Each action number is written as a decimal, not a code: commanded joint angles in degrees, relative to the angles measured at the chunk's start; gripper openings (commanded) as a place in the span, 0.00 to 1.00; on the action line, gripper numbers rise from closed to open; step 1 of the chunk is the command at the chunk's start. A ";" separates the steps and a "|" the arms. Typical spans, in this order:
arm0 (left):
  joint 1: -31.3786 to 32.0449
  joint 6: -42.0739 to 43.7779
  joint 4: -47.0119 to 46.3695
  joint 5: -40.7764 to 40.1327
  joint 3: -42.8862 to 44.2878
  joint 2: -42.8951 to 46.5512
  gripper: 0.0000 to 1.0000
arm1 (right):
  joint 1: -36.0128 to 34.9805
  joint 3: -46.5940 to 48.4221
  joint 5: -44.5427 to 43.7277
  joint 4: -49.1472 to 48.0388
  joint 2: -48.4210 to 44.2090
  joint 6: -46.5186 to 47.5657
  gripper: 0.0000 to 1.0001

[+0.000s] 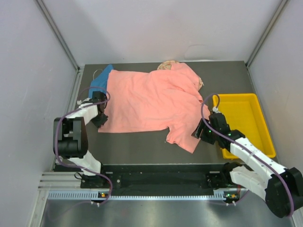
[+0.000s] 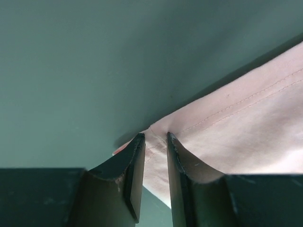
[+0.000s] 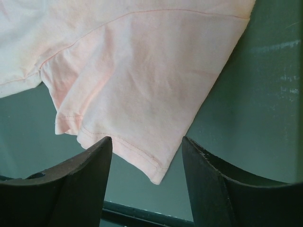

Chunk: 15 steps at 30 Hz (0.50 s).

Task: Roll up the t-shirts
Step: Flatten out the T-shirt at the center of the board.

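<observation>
The right gripper (image 1: 200, 133) stands at the near right, jaws wide apart and holding nothing. In the right wrist view its fingers (image 3: 80, 179) flank the hem corner of a short sleeve lying flat on the table (image 1: 142, 147). The left gripper (image 1: 100, 118) stands at the near left corner of the salmon-pink t-shirt (image 1: 151, 101). Its jaws are narrow, and the left wrist view shows the stitched hem corner lying between the fingertips (image 2: 135, 156). The salmon-pink t-shirt lies spread across the middle of the table, hem toward the left and sleeves toward the right. A yellow tray (image 1: 244, 118) sits just beside the right gripper, apart from the cloth. At the far left a blue t-shirt (image 1: 100, 79) shows from under the pink one. At the far edge a floral-print t-shirt (image 1: 165, 65) shows above the pink shoulder.
</observation>
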<state>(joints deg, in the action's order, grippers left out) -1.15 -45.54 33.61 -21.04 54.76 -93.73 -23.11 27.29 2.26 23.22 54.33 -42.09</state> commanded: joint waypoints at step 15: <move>0.71 -0.17 3.04 -4.19 4.74 1.88 0.01 | -0.35 -1.01 -1.82 -1.51 0.25 0.16 0.61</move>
<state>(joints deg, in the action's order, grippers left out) -0.36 -46.37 34.44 -23.49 56.86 -95.07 -23.11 26.61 1.61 22.72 54.54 -42.06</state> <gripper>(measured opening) 0.013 0.609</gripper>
